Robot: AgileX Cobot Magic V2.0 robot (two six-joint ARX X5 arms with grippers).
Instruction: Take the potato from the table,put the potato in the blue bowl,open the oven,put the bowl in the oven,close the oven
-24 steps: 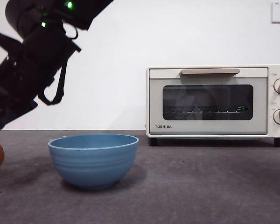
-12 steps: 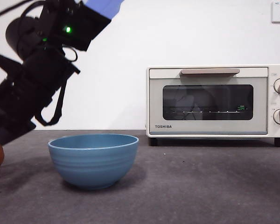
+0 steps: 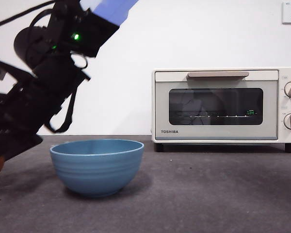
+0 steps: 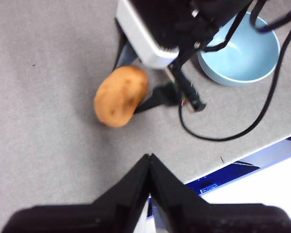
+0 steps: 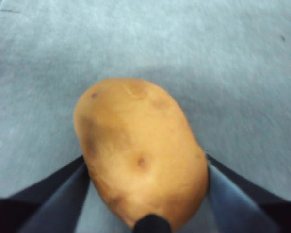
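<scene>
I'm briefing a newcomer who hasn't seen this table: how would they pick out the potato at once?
Start at the white oven against the wall, then go across the table past the blue bowl to the far side. There the potato lies between the right claw's open jaws. It is the only orange-brown, matte lump.

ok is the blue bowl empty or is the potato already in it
Empty. In the left wrist view the blue bowl shows a bare inside, and the potato lies on the table, between the right gripper's jaws.
</scene>
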